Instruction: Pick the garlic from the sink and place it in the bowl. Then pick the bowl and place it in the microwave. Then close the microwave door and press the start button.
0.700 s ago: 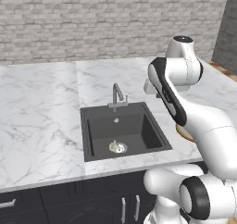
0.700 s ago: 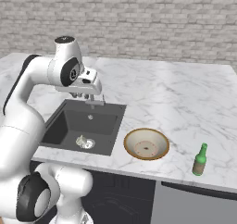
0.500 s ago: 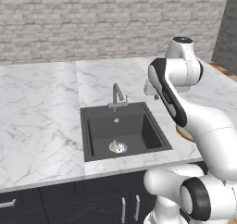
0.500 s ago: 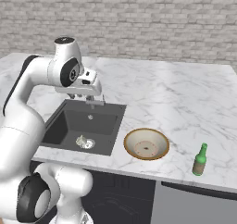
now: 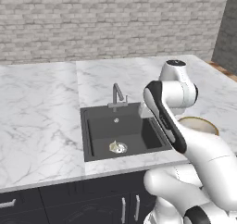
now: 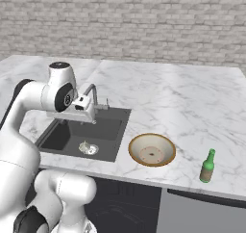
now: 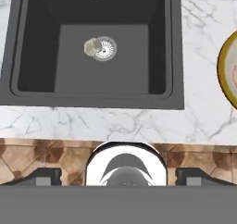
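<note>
Arm: I see it bent over the sink (image 6: pixel 57 136), hand level above the basin's right part, camera facing straight down.
Gripper (image 6: pixel 86 120): I read the fingers (image 7: pixel 44 177) as spread wide apart — nothing between them, touching nothing, well above the basin floor.
Garlic (image 7: pixel 91 46): on the sink floor, touching the left edge of the steel drain (image 7: pixel 106 48) in the hand view; a roundish lump, so I cannot tell a long axis or which way it points.
Bowl (image 6: pixel 152 149): upright on the marble counter (image 6: pixel 182 107) just right of the sink, cream inside facing up.
Bottle (image 6: pixel 207 166): green, standing upright — right of the bowl, near the counter's front edge.
</note>
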